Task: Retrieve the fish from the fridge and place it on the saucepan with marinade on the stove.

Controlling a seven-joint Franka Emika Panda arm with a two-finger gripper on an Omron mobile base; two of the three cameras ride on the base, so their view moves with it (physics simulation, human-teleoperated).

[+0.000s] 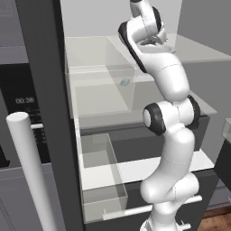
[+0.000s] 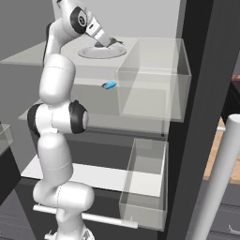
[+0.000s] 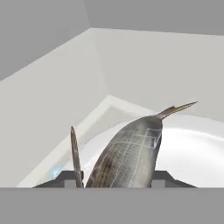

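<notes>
Gripper (image 2: 110,43) closed on fish (image 3: 129,153) over plate (image 2: 93,52), upper left of frame — pickup done; carry to saucepan w/ marinade outstanding.

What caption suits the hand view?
Pincer closed on the fish above the white plate on a fridge shelf.

Fish (image 3: 131,153) held over plate (image 2: 101,51) on upper fridge (image 2: 140,18) shelf, clear bins (image 2: 152,79) below beside it.

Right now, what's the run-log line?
stage: grasp | gripper: shut on fish | fish: over white plate, fridge top shelf
</notes>
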